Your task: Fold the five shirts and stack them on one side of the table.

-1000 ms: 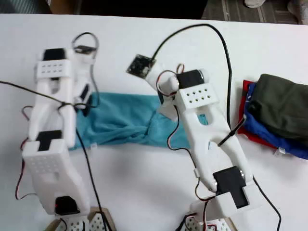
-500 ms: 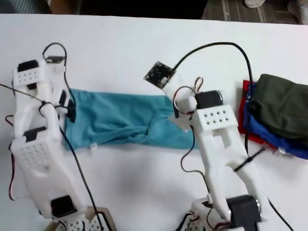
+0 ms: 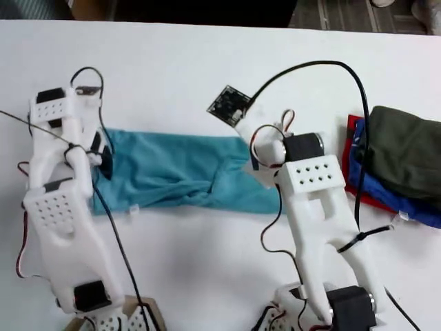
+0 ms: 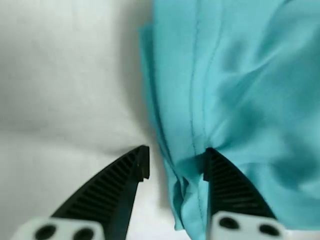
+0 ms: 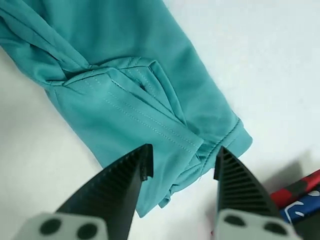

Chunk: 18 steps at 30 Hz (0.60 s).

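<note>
We note the teal shirt lying long axis left-to-right mid-table, left gripper with jaws parted astride its left edge, right gripper likewise spread over its right end, each arm nearest its own end.

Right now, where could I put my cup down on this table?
Widest bare table lies beyond the teal shirt, along the far edge. Another free patch is nearer, between left arm and right arm. Crowded on the right, where that arm stands close beside the stack of folded shirts.
</note>
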Each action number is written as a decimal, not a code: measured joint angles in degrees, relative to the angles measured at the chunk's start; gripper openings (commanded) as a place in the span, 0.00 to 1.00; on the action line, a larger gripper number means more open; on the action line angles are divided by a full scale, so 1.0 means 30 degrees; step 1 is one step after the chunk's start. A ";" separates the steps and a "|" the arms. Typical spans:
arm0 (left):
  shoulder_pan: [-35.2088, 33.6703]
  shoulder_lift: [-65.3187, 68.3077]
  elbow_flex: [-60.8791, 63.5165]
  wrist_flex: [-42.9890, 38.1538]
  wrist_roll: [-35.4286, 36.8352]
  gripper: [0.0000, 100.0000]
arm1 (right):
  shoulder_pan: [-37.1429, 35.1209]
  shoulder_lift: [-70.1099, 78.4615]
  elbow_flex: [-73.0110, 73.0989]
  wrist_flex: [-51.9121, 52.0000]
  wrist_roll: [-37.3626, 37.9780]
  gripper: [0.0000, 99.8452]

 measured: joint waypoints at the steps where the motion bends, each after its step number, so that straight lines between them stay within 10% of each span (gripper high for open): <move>1: 0.0205 0.0205 -0.0293 0.0234 0.0029 0.21 | 0.0000 0.0000 0.0000 0.0000 0.0000 0.21; 18: 0.0615 0.2549 -0.3663 0.2755 -0.0059 0.02 | 0.0059 0.0000 -0.1758 0.1758 -0.0176 0.21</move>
